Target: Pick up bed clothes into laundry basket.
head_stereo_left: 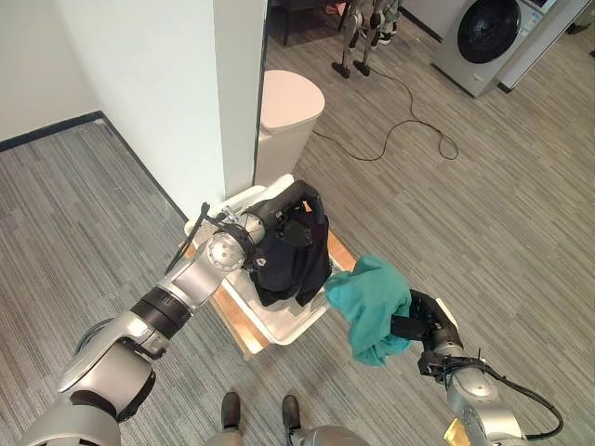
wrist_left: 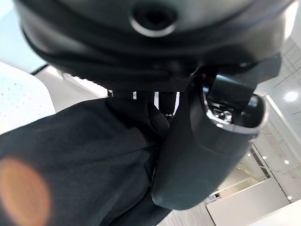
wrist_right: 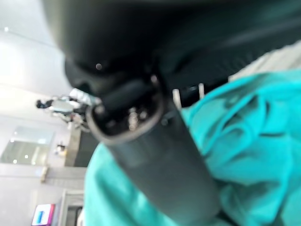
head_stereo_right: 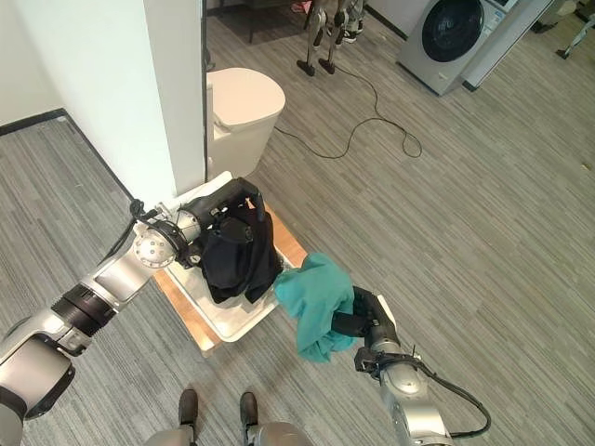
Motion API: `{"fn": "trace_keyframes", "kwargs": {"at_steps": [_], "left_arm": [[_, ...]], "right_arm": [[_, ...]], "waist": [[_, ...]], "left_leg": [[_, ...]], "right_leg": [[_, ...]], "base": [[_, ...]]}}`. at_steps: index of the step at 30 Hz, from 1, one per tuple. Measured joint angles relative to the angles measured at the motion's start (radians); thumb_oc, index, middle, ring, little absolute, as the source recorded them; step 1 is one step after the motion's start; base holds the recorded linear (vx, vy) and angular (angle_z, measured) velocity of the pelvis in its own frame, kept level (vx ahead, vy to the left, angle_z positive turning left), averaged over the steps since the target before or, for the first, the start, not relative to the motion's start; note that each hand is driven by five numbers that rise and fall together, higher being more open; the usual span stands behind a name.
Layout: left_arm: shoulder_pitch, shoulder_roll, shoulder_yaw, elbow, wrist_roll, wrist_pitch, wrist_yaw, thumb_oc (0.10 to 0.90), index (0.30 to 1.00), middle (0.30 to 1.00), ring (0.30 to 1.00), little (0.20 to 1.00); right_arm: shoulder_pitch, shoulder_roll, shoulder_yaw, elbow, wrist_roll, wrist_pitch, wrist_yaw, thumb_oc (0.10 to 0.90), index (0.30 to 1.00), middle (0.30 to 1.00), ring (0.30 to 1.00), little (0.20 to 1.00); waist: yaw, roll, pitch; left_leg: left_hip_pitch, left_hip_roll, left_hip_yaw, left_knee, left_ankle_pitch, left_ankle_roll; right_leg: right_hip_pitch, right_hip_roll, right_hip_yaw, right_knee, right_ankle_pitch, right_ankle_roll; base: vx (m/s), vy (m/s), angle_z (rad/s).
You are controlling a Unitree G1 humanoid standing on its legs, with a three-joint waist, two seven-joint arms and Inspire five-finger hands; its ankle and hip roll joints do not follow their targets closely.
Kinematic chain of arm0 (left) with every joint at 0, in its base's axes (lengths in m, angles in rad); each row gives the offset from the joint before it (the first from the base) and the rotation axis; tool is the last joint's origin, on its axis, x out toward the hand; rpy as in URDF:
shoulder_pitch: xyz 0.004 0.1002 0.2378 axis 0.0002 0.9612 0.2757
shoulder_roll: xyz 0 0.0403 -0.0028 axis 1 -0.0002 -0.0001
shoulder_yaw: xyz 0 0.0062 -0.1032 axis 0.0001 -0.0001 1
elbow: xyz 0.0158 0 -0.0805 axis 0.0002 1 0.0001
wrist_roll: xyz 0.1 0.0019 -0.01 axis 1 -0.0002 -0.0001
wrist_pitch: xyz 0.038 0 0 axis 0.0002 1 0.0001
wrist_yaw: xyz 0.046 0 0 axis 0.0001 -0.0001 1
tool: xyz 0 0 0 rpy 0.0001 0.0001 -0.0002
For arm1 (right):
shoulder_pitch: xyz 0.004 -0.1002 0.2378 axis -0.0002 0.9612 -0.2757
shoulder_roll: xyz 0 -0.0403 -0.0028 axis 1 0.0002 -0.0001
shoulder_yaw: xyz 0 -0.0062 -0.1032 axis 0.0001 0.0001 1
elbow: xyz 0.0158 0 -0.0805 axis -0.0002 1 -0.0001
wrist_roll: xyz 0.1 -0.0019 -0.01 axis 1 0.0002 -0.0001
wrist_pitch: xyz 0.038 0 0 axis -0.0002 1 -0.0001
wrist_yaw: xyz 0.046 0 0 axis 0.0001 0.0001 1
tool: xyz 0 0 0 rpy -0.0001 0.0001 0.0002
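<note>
A black garment (head_stereo_left: 288, 260) hangs over the white laundry basket (head_stereo_left: 284, 327), held up by my left hand (head_stereo_left: 284, 216), whose fingers curl into the cloth at its top. The left wrist view shows my thumb (wrist_left: 207, 150) pressed against the black cloth (wrist_left: 80, 155). To the right of the basket, a teal garment (head_stereo_left: 372, 302) dangles above the floor, pinched by my right hand (head_stereo_left: 418, 325). In the right wrist view my thumb (wrist_right: 155, 155) lies against the teal cloth (wrist_right: 254, 141).
The basket sits on a low wooden board (head_stereo_left: 244, 330) by a white wall corner (head_stereo_left: 232, 111). A white toilet stands behind it. A washing machine (head_stereo_left: 483, 42) is at the far right, and a black cable (head_stereo_left: 409, 121) runs across the floor.
</note>
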Motion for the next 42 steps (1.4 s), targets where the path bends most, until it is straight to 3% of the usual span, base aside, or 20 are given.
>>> {"fn": "trace_keyframes", "kwargs": {"at_steps": [13,21,27,33,34,36,40,42], "left_arm": [[0.000,0.063,0.087,-0.017,0.015,0.001,0.005,0.800,0.900,0.900,0.900,0.900],[0.018,0.120,0.110,-0.193,-0.063,0.000,0.004,0.800,0.900,0.900,0.900,0.900],[0.069,0.174,0.243,-0.339,-0.146,-0.031,0.025,0.800,0.900,0.900,0.900,0.900],[0.309,0.204,0.497,-0.472,-0.236,-0.071,0.050,0.800,0.900,0.900,0.900,0.900],[0.452,0.204,0.621,-0.519,-0.266,-0.086,0.044,0.800,0.900,0.900,0.900,0.900],[0.622,0.179,0.743,-0.552,-0.302,-0.103,0.047,0.800,0.900,0.900,0.900,0.900],[0.788,0.182,0.798,-0.495,-0.381,-0.099,0.047,0.800,0.900,0.900,0.900,0.900],[0.874,0.176,0.845,-0.498,-0.394,-0.099,0.037,0.800,0.900,0.900,0.900,0.900]], "right_arm": [[0.004,0.000,-0.003,0.000,-0.016,0.008,0.001,0.400,0.300,0.300,0.300,0.300],[0.004,0.000,-0.016,0.001,-0.026,0.010,0.001,0.400,0.300,0.300,0.300,0.300],[0.005,-0.008,-0.043,0.005,-0.032,0.011,0.000,0.400,0.300,0.300,0.300,0.300],[0.021,-0.046,-0.133,-0.002,-0.041,0.013,0.002,0.400,0.300,0.300,0.300,0.300],[0.021,-0.114,-0.143,-0.020,-0.058,0.020,0.013,0.400,0.300,0.300,0.300,0.300],[0.031,-0.194,-0.202,-0.033,-0.068,0.019,0.018,0.400,0.300,0.300,0.300,0.300],[0.012,-0.291,-0.341,-0.002,-0.069,0.006,-0.015,0.400,0.300,0.300,0.300,0.300],[-0.007,-0.335,-0.345,-0.024,-0.069,0.002,-0.003,0.400,0.300,0.300,0.300,0.300]], "waist": [[0.012,0.029,-0.005],[0.023,0.040,-0.003],[0.042,0.057,-0.005],[0.063,0.068,-0.007],[0.060,0.069,-0.007],[0.063,0.072,-0.006],[0.122,0.063,-0.005],[0.137,0.057,-0.005]], "left_leg": [[0.002,0.000,-0.008,0.000,0.002,0.002],[-0.001,-0.001,-0.027,0.000,0.005,0.000],[-0.004,-0.003,-0.040,0.000,0.006,-0.002],[-0.008,-0.003,-0.052,0.000,0.006,-0.002],[-0.008,-0.005,-0.053,-0.001,0.004,-0.002],[-0.008,-0.006,-0.053,-0.001,0.003,-0.001],[-0.008,-0.007,-0.058,0.000,0.002,0.000],[-0.006,-0.007,-0.060,0.000,0.004,-0.001]], "right_leg": [[0.006,0.000,-0.006,0.000,0.001,-0.002],[0.010,0.000,-0.028,0.000,0.001,-0.002],[0.014,0.000,-0.037,-0.001,0.001,-0.002],[0.013,0.001,-0.049,-0.001,0.001,-0.002],[0.013,-0.001,-0.052,-0.001,0.001,-0.002],[0.014,-0.002,-0.052,-0.001,0.001,-0.002],[0.015,-0.002,-0.056,-0.001,0.001,-0.002],[0.018,-0.002,-0.057,-0.001,0.001,-0.002]], "base": [[0.00,-0.003,0.01],[-0.02,-0.010,0.07],[-0.01,-0.001,0.04],[-0.01,0.000,0.06],[0.00,0.000,0.00],[0.04,0.002,0.04],[-0.02,-0.009,0.06],[0.04,-0.013,0.04]]}}
